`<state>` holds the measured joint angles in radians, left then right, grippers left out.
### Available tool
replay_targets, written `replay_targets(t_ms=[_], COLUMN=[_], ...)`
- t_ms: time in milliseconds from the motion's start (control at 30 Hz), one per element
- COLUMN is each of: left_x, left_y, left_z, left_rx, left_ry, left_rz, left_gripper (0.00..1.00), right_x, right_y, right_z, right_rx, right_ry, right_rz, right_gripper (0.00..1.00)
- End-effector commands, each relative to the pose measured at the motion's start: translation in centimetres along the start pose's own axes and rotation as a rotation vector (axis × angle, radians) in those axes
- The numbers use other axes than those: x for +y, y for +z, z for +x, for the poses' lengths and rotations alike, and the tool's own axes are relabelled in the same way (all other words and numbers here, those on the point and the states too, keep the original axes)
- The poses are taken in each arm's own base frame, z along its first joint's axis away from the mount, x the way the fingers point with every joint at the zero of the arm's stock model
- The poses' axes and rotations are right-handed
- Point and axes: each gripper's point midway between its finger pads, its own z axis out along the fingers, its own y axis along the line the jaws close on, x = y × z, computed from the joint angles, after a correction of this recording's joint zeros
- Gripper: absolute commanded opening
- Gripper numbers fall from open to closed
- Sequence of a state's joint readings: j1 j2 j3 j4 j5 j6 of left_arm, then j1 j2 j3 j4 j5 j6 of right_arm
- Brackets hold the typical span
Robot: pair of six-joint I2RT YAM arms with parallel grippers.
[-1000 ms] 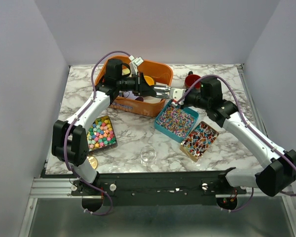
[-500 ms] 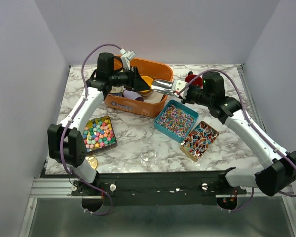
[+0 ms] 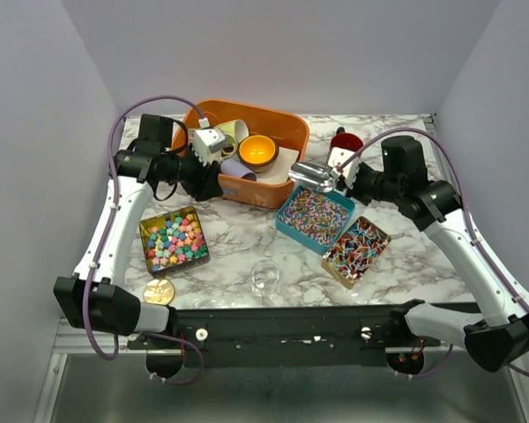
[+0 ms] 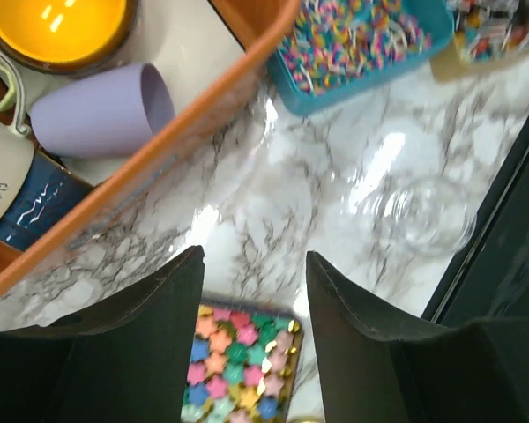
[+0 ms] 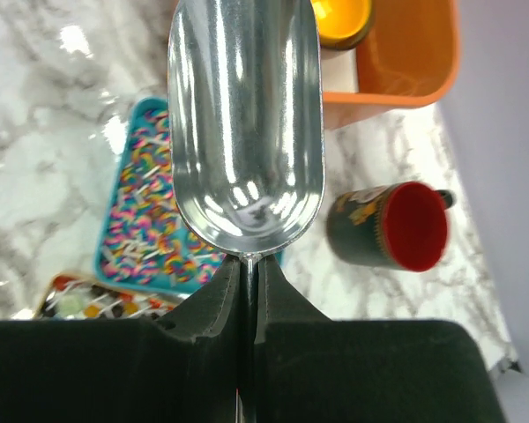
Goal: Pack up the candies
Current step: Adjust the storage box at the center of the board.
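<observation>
Pastel star candies fill a small tray point(image 3: 173, 241), which also shows between my left fingers in the left wrist view point(image 4: 238, 370). Speckled candies fill a teal tray point(image 3: 316, 216) point(image 5: 150, 211). Wrapped candies lie in a tray point(image 3: 357, 249) at its right. My right gripper point(image 3: 339, 176) point(image 5: 248, 264) is shut on the handle of an empty metal scoop point(image 3: 310, 174) point(image 5: 247, 115), held above the teal tray's far edge. My left gripper point(image 3: 210, 181) point(image 4: 254, 264) is open and empty, above the table beside the orange bin's front left.
An orange bin point(image 3: 282, 123) at the back holds a yellow bowl point(image 3: 258, 150), a lilac cup point(image 4: 101, 110) and mugs. A red-lined mug point(image 3: 344, 141) lies behind the scoop. A clear glass cup point(image 3: 264, 276) stands near the front edge. A gold disc point(image 3: 159, 291) lies front left.
My left arm has let go of the scoop and drawn back to the left, out over the bin's front corner. My right gripper has carried the scoop right and nearer, over the teal tray.
</observation>
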<state>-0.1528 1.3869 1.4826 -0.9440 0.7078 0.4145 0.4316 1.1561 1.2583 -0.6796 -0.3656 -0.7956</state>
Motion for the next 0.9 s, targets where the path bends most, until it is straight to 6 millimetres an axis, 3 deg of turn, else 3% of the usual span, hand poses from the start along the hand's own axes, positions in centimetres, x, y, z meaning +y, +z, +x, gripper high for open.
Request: replay_targets(t_ms=[0,100,200,267,300,400,433,533,633,767,867], left_x=[-2.8,-2.5,-3.7,-4.2,-5.9,-7.5,-8.6,-9.3,-9.3,-9.4,-10.4], left_y=[-2.0,-1.3,-0.5,1.2,2.3,4.8,5.4,6.9,8.5,10.7,12.6], left_z=[6.2,7.8,7.6,6.3,5.7,5.4,5.5,5.2,4.1,3.5,2.8], left_rx=[0.176,0.227,0.186,0.123,0.122,0.135,0.142,0.125,0.063,-0.009,-0.022], left_ry=[0.339,0.306,0.285,0.304,0.362,0.432,0.434,0.399,0.345,0.294,0.279], left_rz=[0.107,0.087,0.127,0.117,0.145,0.168,0.198,0.210,0.150,0.126,0.117], left_gripper=[0.61,0.61,0.61,0.59,0.59,0.59,0.58,0.57,0.57,0.56,0.56], right_x=[5.0,5.9,4.9,5.0,5.3,5.7,5.4,4.2,2.4,1.0,0.3], right_y=[-2.0,-1.9,-2.0,-2.2,-2.4,-4.1,-5.1,-7.3,-8.7,-8.7,-7.8], right_z=[0.9,1.0,1.6,3.0,3.7,7.0,8.6,11.0,11.9,12.1,13.3], right_rx=[0.045,0.045,0.084,0.144,0.171,0.278,0.329,0.428,0.483,0.513,0.528], right_ry=[0.101,0.118,0.140,0.116,0.111,0.060,0.005,-0.141,-0.212,-0.132,0.021], right_rz=[-0.207,-0.251,-0.197,-0.194,-0.205,-0.243,-0.253,-0.270,-0.255,-0.217,-0.124], right_gripper=[0.01,0.01,0.01,0.01,0.01,0.01,0.01,0.01,0.01,0.01,0.01])
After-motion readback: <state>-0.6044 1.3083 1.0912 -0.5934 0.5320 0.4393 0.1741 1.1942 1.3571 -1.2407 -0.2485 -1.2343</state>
